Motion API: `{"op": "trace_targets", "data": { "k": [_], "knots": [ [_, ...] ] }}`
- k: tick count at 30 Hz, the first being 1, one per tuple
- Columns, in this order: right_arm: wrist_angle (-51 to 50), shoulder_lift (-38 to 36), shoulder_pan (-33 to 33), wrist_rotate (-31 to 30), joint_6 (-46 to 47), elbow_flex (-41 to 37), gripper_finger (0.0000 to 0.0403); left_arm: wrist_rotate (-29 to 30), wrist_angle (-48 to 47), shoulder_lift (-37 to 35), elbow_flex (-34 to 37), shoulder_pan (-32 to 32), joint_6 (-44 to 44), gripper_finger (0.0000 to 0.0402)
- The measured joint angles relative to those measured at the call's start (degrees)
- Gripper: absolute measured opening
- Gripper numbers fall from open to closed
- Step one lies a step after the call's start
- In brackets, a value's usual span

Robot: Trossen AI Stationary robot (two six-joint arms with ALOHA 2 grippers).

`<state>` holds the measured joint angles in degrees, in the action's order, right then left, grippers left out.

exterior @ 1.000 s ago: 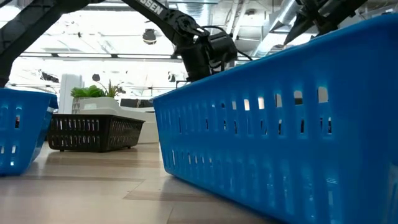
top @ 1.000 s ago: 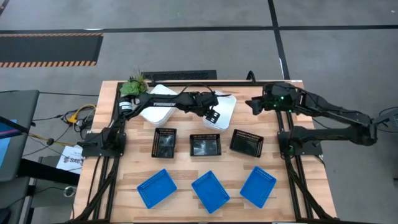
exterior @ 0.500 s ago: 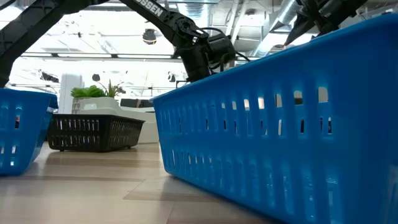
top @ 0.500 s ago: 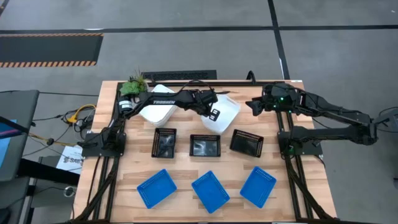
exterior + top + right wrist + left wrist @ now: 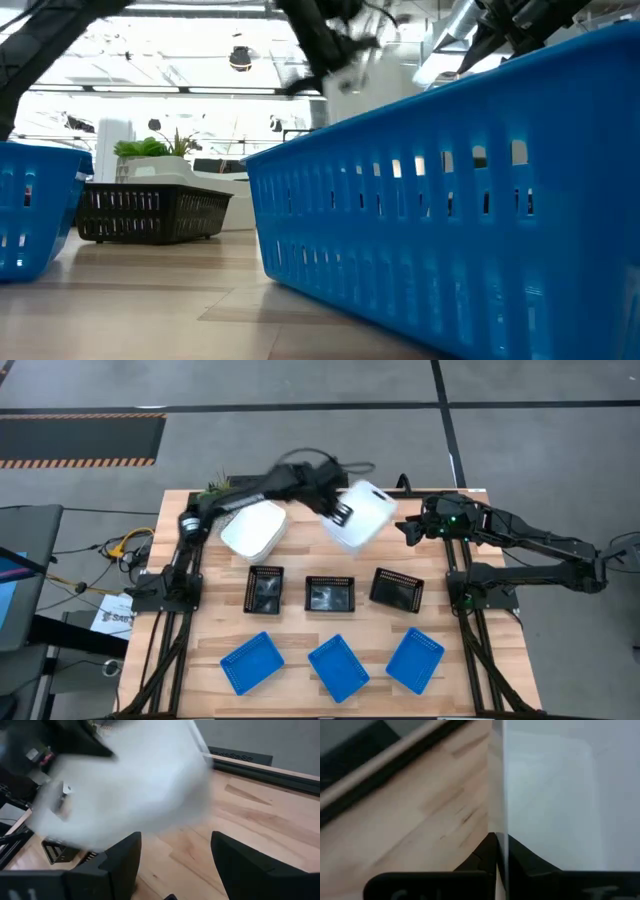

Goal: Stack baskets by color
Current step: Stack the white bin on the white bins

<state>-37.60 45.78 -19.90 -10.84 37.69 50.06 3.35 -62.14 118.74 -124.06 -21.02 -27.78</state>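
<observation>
Left pincer (image 5: 338, 512) gripping raised white basket (image 5: 362, 516)

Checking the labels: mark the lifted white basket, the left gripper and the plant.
lifted white basket (image 5: 362, 517), high view, its side.
left gripper (image 5: 338, 512), high view, between fingertips.
plant (image 5: 150, 147), low view, leaves.

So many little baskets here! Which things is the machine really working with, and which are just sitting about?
Part of the job:
- white basket, lifted in the left pincer
- white basket stack
- three black baskets
- three blue baskets

Just there:
- potted plant
- right pincer, open and waiting
</observation>
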Motion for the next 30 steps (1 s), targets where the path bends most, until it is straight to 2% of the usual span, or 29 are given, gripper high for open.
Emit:
{"op": "trace_targets", "data": {
  "k": [4, 9, 15, 20, 26, 30],
  "knots": [
    [-0.43, 0.00, 0.00, -0.01, -0.48, 0.00, 0.0264, 5.67, -10.00, -8.85, -0.43, -2.20, 1.13, 0.0000],
    [-0.36, 0.00, 0.00, -0.01, -0.72, 0.00, 0.0264, 14.98, -19.86, -19.91, 4.01, -3.84, -1.17, 0.0000],
    [-0.35, 0.00, 0.00, -0.01, -0.83, 0.00, 0.0264, 16.11, -18.78, -33.27, 21.63, -5.66, -3.56, 0.0000],
    [-0.35, 0.00, 0.00, -0.01, -0.83, 0.00, 0.0264, 16.47, -16.45, -40.87, 36.09, -7.57, -4.30, 0.0000],
    [-0.35, 0.06, 0.00, -0.01, -0.74, 0.00, 0.0264, 16.81, -15.54, -45.72, 46.31, -7.97, -5.63, 0.0000],
    [-0.38, 0.48, -0.07, -0.01, -0.69, 0.00, 0.0264, 19.99, -11.60, -46.56, 50.77, -8.97, -4.20, 0.0000]
  ]
}}
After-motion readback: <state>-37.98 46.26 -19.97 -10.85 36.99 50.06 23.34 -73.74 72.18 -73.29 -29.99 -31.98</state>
